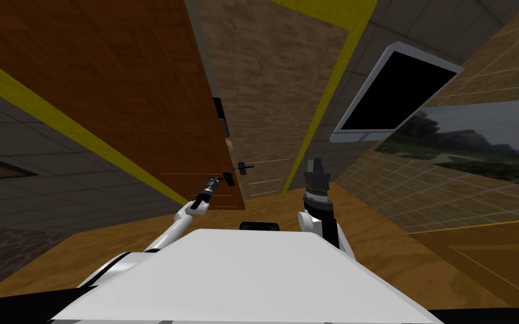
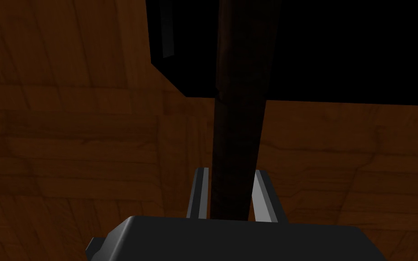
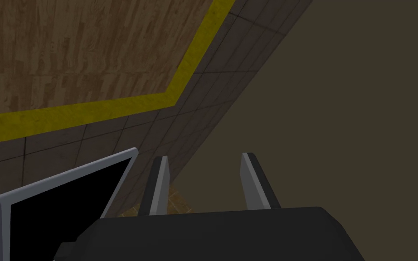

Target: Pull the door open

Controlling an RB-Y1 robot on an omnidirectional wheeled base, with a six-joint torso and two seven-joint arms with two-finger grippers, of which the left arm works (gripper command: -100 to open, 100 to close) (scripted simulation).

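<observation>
Brown wooden door (image 1: pixel 140 101): it spreads ahead of your left fingers. Its free edge stands well apart from the far side of the yellow frame (image 1: pixel 331 84), and a paler planked surface shows between them.
Dark door handle (image 1: pixel 229 179): a bar near the door's free edge. In the left wrist view it runs straight out from between your left fingers (image 2: pixel 237 136).
Your left gripper (image 2: pixel 230 172): the fingers (image 2: pixel 262 195) are clenched on the door handle, one blade pressed to each side of the bar.
Your right gripper (image 1: pixel 313 164): raised and pointing up, well apart from the door handle, on the frame's side. Its fingers (image 3: pixel 251 181) are spread wide, gripping nothing.
</observation>
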